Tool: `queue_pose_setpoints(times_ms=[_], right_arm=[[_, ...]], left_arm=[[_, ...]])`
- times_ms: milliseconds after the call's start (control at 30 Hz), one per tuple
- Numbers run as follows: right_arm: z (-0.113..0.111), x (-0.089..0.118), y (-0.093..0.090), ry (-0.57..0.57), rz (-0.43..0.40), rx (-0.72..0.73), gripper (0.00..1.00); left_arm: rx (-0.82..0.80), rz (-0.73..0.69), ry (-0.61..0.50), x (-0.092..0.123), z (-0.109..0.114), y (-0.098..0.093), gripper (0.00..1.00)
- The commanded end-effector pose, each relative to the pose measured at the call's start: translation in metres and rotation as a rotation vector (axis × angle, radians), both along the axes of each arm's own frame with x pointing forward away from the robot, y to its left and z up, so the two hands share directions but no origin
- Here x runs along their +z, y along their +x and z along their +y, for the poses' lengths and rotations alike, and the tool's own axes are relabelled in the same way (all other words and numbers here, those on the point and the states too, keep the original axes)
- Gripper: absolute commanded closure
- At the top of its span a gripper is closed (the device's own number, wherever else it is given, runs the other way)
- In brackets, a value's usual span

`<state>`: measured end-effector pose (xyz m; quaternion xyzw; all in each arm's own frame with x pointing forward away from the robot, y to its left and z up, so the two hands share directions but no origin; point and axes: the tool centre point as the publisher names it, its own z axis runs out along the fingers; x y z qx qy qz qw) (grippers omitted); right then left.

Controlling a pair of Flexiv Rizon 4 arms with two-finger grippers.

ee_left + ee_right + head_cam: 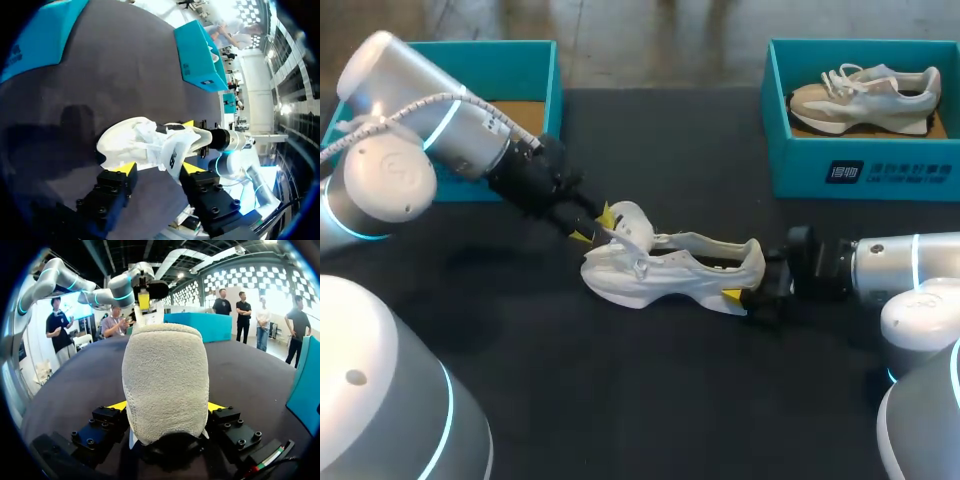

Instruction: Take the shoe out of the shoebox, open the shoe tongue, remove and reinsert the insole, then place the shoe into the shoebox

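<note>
The dark matte surface (650,400) carries an open teal cardboard shoebox (535,70) at its far left and a second teal shoebox (860,165) at its far right, which holds a beige suede sneaker (865,95). The white mesh sneaker (670,270) lies out of both boxes, mid-surface. The right end effector (167,407) is clamped across the heel, evidently to steady it. The left end effector (594,226), fingers half open, straddles the raised tongue, apparently placed to work at it. The insole step looks outstanding.

From right wrist, heel of white lace-up sneaker (165,385) masks its forepart. Silver left arm (430,130) covers part of left teal cardboard shoebox (520,70); right teal cardboard shoebox (800,165) is edge-cropped.
</note>
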<state>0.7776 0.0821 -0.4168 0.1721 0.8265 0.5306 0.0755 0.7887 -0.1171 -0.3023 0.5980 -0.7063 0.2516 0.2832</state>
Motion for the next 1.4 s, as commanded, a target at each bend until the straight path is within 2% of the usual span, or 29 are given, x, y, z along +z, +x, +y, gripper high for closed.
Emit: queue_pose_setpoints(times_ms=[33, 400, 467, 500, 567, 600, 667, 700, 733, 933, 967, 1267, 1400], right_arm=[[0.0, 0.001, 0.0, -0.004, 0.002, 0.0, 1.0], [0.0, 0.001, 0.0, -0.004, 0.002, 0.0, 1.0], [0.0, 0.001, 0.0, -0.004, 0.002, 0.0, 1.0], [0.0, 0.001, 0.0, -0.004, 0.002, 0.0, 1.0], [0.0, 0.001, 0.0, -0.004, 0.002, 0.0, 1.0], [0.0, 0.001, 0.0, -0.004, 0.002, 0.0, 1.0], [0.0, 0.001, 0.0, -0.004, 0.002, 0.0, 1.0], [0.0, 0.001, 0.0, -0.004, 0.002, 0.0, 1.0], [0.0, 0.001, 0.0, -0.004, 0.002, 0.0, 1.0], [0.0, 0.001, 0.0, -0.004, 0.002, 0.0, 1.0], [0.0, 0.001, 0.0, -0.004, 0.002, 0.0, 1.0], [0.0, 0.001, 0.0, -0.004, 0.002, 0.0, 1.0], [0.0, 0.001, 0.0, -0.004, 0.002, 0.0, 1.0]], left_arm=[[-0.037, -0.028, 0.051, 0.023, -0.001, 0.001, 0.0], [-0.281, -0.146, 0.157, 0.077, -0.015, -0.002, 0.0], [-0.34, -0.178, 0.194, 0.085, -0.019, -0.004, 0.06], [-0.372, -0.194, 0.212, 0.088, -0.022, -0.005, 0.13], [-0.441, -0.235, 0.251, 0.096, -0.028, -0.008, 0.46], [-0.473, -0.243, 0.263, 0.098, -0.03, -0.008, 0.5], [-0.544, -0.282, 0.307, 0.105, -0.035, -0.01, 0.65], [-0.587, -0.297, 0.323, 0.107, -0.037, -0.011, 0.85], [-0.63, -0.316, 0.335, 0.109, -0.038, -0.013, 1.0], [-0.831, -0.418, 0.436, 0.113, -0.046, -0.017, 1.0], [-0.901, -0.419, 0.44, 0.114, -0.047, -0.018, 1.0], [-1.132, -0.478, 0.463, 0.118, -0.054, -0.01, 1.0], [-1.292, -0.483, 0.456, 0.117, -0.054, -0.007, 1.0]])
